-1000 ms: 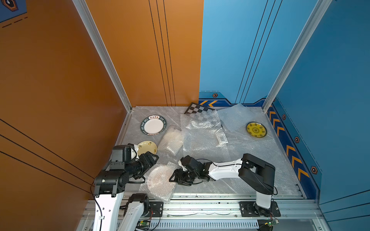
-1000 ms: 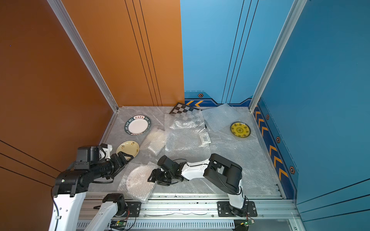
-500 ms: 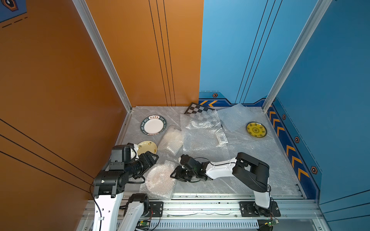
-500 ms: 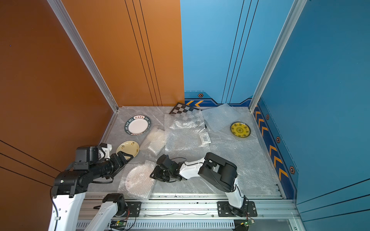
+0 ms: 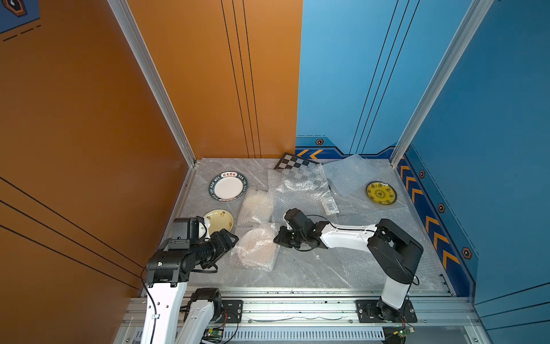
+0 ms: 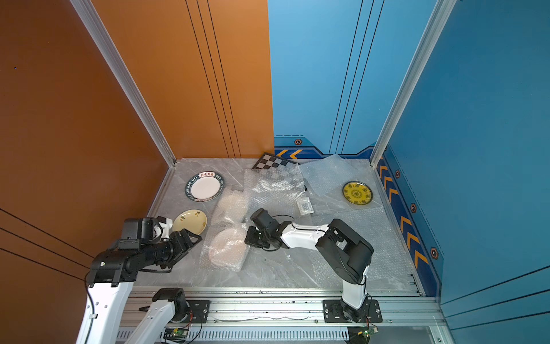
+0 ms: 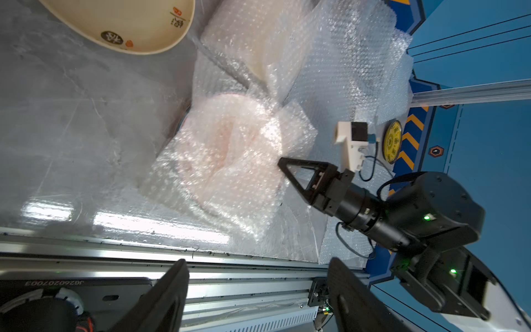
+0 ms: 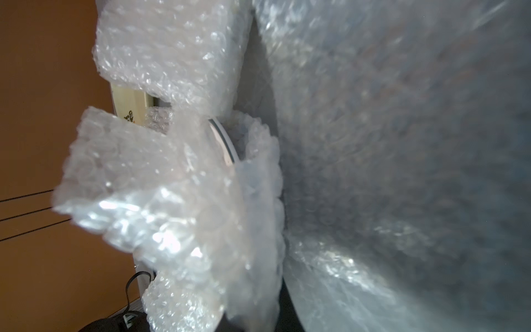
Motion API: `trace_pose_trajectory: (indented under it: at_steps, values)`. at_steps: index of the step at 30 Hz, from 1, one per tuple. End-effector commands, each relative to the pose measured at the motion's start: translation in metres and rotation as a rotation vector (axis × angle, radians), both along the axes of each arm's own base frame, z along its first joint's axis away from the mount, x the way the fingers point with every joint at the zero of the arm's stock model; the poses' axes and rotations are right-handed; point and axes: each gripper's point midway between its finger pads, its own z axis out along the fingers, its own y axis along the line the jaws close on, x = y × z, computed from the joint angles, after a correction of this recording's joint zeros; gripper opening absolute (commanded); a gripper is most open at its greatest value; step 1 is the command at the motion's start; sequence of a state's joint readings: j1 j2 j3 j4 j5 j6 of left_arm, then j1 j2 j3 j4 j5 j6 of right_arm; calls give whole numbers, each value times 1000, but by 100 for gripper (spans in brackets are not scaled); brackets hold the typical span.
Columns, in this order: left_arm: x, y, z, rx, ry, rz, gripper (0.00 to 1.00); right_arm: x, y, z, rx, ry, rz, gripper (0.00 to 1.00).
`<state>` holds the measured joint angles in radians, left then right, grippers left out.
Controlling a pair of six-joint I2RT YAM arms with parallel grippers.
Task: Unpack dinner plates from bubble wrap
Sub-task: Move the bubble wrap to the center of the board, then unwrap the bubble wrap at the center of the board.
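- Grey marble-look table (image 5: 300, 277): carries every item listed below.
- Bubble wrap (image 5: 297, 190): loose clear sheets lie flat and overlapping across the middle and far right of the table.
- Front bundle (image 5: 256, 247): a round plate wrapped in bubble wrap lies flat near the front edge, between the two grippers. A pinkish tint shows through the wrap. In the right wrist view, a strip of bare plate rim shows between the folds.
- Second bundle (image 5: 256, 205): also wrapped, just behind the front bundle with their edges meeting. Contents cannot be made out.
- White plate (image 5: 228, 186): green-lettered rim, unwrapped, bare on the table at far left.
- Yellow plate (image 5: 381, 193): unwrapped, resting on a wrap sheet at far right.
- Cream plate (image 5: 220, 219): unwrapped, on the left side, partly hidden behind the left wrist.
- Checkerboard (image 5: 293, 162): against the back wall, with one corner under the wrap.
- Right gripper (image 5: 278, 238): at the front bundle's right edge, jaws nipped together on a flap of its wrapping.
- Left gripper (image 5: 231, 241): jaws spread wide and holding nothing, just beside the front bundle's left edge.
- White card (image 5: 329, 205): small, lying on the loose wrap.
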<state>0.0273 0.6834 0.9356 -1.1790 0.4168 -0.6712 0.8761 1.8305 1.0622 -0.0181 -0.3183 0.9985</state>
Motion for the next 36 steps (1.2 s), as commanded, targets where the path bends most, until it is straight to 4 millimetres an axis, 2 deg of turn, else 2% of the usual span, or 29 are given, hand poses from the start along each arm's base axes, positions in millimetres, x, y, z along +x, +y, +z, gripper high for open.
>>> trace_pose_trajectory:
  at_steps: [1, 2, 4, 6, 7, 10, 16, 19, 23, 26, 31, 36]
  values:
    - [-8, -3, -15, -16, 37, -18, 78, -5, -30, -13, -154, 21, 135, 12]
    - [-9, -3, -19, -19, 45, -16, 78, -5, -32, -15, -171, 16, 173, 12]
    - [-11, -4, -27, -26, 65, -15, 78, -5, -40, -18, -218, 19, 226, 20]
    - [-12, -4, -33, -26, 73, -13, 78, -4, -46, -16, -233, 23, 248, 39]
    - [-12, -4, -35, -24, 73, -13, 79, -3, -49, -12, -232, 18, 246, 48]
    - [-12, -4, -43, -28, 80, -5, 79, -3, -50, 11, -208, -10, 232, 58]
    - [1, -5, -58, -62, 71, 35, 79, -14, -61, 58, -230, -70, 172, 61]
    - [9, -5, -70, -78, 89, 63, 78, -26, -51, 74, -256, -148, 219, 64]
    - [23, -9, -90, -92, 154, 81, 77, -41, -33, 71, -365, -246, 350, 68]
    - [28, -11, -104, -72, 228, 41, 74, -44, -18, 67, -362, -240, 390, 68]
    - [41, -9, -113, -50, 233, -1, 67, -45, 7, 60, -331, -190, 420, 68]
    - [51, -13, -122, -78, 259, -5, 63, -58, 21, 49, -379, -147, 445, 69]
